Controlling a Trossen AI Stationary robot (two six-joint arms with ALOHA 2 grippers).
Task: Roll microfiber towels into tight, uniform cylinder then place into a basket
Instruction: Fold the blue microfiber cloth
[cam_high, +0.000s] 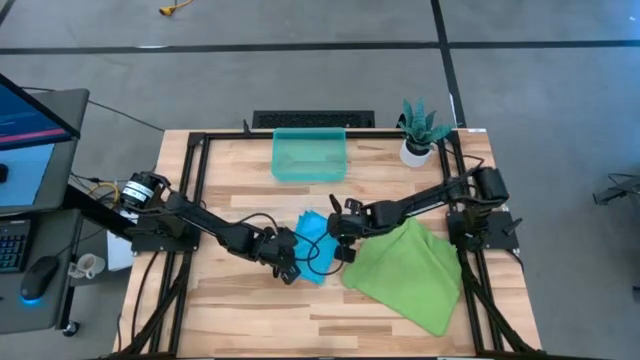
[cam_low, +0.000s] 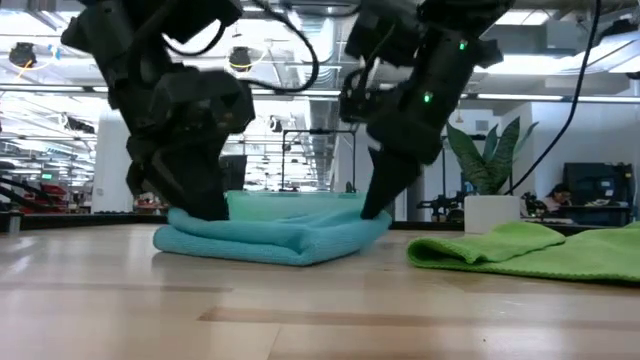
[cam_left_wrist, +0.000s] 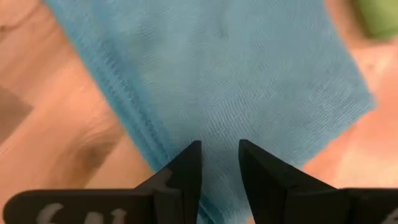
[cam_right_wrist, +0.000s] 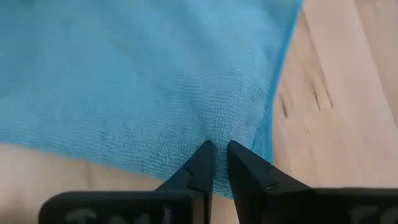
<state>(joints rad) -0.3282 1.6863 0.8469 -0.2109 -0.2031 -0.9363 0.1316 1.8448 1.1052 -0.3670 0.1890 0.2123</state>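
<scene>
The sky-blue microfiber towel (cam_high: 316, 244) lies folded in several layers on the table's middle (cam_low: 275, 238). My left gripper (cam_high: 288, 264) is down on its left end (cam_low: 205, 208), fingers part open around the cloth. My right gripper (cam_high: 340, 246) is down on its right end (cam_low: 380, 205), fingers nearly together with cloth puckered between them. The lime-green towel (cam_high: 405, 272) lies crumpled flat on the table just right of the blue one. The teal basket (cam_high: 310, 156) stands at the table's far edge, nothing visible in it. My left gripper (cam_left_wrist: 221, 155) has the blue towel's left end between its two fingers, next to the layered edge (cam_left_wrist: 146, 140). The fingers slant down from the left. The towel lies on the table. My right gripper (cam_right_wrist: 221, 155) pinches a small pucker of the blue towel (cam_right_wrist: 217, 132) between its fingertips, close to the towel's right edge (cam_right_wrist: 273, 106). The fingers slant down from the right. The towel rests on the table.
A white pot with a green plant (cam_high: 418, 132) stands at the far right corner, beside the basket. The green towel (cam_low: 530, 250) covers the table's near right part. Bare wood shows at the near left (cam_high: 230, 300).
</scene>
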